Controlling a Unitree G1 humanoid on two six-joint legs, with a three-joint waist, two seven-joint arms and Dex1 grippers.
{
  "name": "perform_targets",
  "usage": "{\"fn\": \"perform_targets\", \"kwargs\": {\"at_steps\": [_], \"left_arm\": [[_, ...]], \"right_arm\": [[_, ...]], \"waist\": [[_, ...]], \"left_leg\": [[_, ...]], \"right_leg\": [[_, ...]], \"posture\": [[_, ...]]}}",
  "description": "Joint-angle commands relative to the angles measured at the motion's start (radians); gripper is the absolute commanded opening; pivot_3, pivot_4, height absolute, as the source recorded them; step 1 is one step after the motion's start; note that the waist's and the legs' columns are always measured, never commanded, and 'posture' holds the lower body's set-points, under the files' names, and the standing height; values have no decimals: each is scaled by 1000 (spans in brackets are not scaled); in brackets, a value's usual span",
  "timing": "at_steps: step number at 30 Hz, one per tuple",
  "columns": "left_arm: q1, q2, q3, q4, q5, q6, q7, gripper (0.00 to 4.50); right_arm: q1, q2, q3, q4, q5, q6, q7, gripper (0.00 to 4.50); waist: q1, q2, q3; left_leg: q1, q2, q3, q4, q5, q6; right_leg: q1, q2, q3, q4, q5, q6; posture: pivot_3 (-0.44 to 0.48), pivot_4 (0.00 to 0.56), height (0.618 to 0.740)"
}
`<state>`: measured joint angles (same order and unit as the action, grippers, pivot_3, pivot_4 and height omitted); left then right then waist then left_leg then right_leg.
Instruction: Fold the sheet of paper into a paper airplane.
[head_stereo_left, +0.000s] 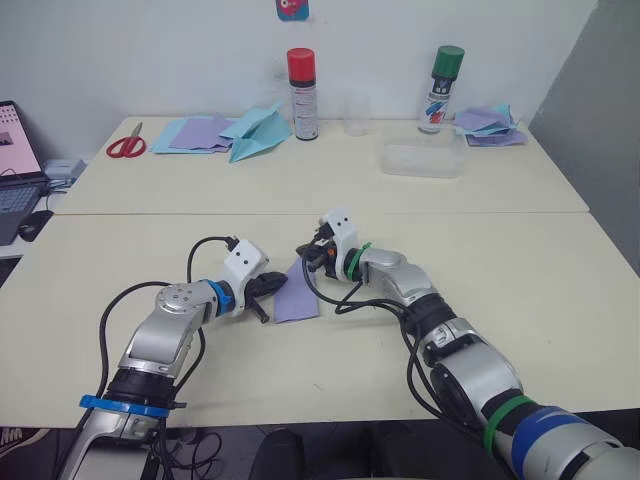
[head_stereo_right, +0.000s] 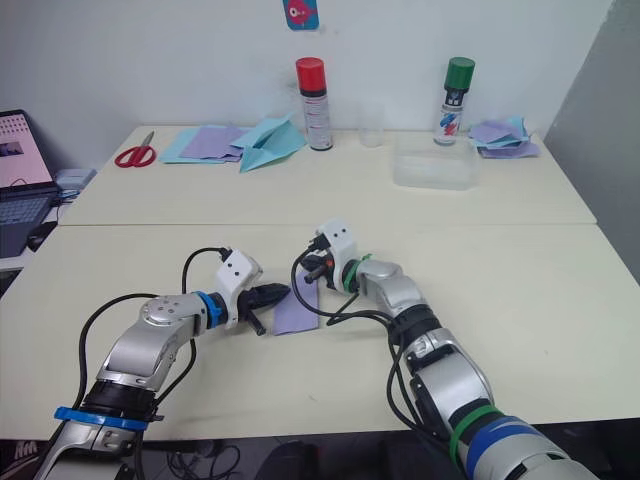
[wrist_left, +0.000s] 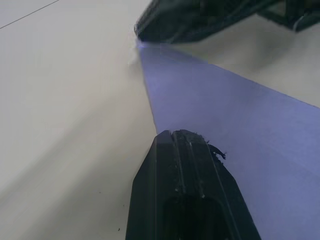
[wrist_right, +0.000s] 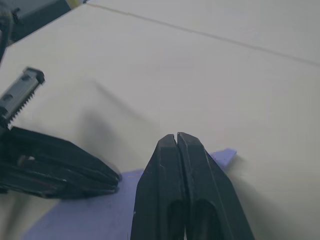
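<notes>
Low over the near table (head_stereo_left: 520, 260), both arms bent inward, tips converging on the paper (head_stereo_left: 296, 297). Left gripper (head_stereo_left: 265, 288) reaching in from the left, fingers pressed together, tip touching the paper's left edge; whether pinching the edge or only pressing on it, cannot tell. Right gripper (head_stereo_left: 309, 254) angled down from the right, 2 fingers (wrist_right: 179, 165) closed with no gap, meeting the paper's far corner; grip there also unclear. Paper lying mostly flat, between the 2 grippers. Behind, on the far table: blue plane (head_stereo_left: 258, 132), scissors (head_stereo_left: 126, 146), 2 cans (head_stereo_left: 302, 80).
</notes>
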<state>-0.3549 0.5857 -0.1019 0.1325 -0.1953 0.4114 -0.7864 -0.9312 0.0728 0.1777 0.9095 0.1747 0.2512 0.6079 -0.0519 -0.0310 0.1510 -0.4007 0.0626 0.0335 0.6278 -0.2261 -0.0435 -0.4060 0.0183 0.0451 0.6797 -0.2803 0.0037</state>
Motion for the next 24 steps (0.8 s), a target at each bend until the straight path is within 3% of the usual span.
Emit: {"fn": "perform_targets", "kwargs": {"at_steps": [1, 5, 9, 15, 24], "left_arm": [[24, -9, -41, 39, 38, 34, 0, 0], [33, -11, -44, 29, 44, 38, 2, 0], [46, -12, -44, 14, 47, 41, 8, 0], [60, -19, -46, -14, 51, 44, 19, 0], [69, -27, -58, -16, 56, 49, 13, 0]], "right_arm": [[-20, -2, 32, 61, -83, -56, -12, 32], [43, -18, 71, 35, -131, -43, 49, 32], [145, -52, 120, -130, -131, 51, 178, 32], [296, -177, 230, -421, -138, 194, 347, 32], [391, -339, 344, -673, -118, 307, 522, 32]], "waist": [[1, 0, 0], [2, 0, -1], [3, 0, -3], [2, 3, -6], [5, 3, -9]], "left_leg": [[0, 0, 0, 0, 0, 0], [1, 0, 0, 0, 0, 0], [1, 0, 0, 0, 0, 0], [2, 0, 0, 0, 0, 0], [2, -1, 0, 0, 0, 0]], "right_leg": [[0, 0, 0, 0, 0, 0], [1, 0, 0, 0, 0, 0], [1, 0, 0, 0, 0, 0], [2, 0, 0, 0, 0, 0], [2, 0, 0, 0, -1, 1]], "posture": [[0, 150, 740], [0, 150, 740], [0, 150, 740], [0, 150, 740], [0, 150, 740]]}}
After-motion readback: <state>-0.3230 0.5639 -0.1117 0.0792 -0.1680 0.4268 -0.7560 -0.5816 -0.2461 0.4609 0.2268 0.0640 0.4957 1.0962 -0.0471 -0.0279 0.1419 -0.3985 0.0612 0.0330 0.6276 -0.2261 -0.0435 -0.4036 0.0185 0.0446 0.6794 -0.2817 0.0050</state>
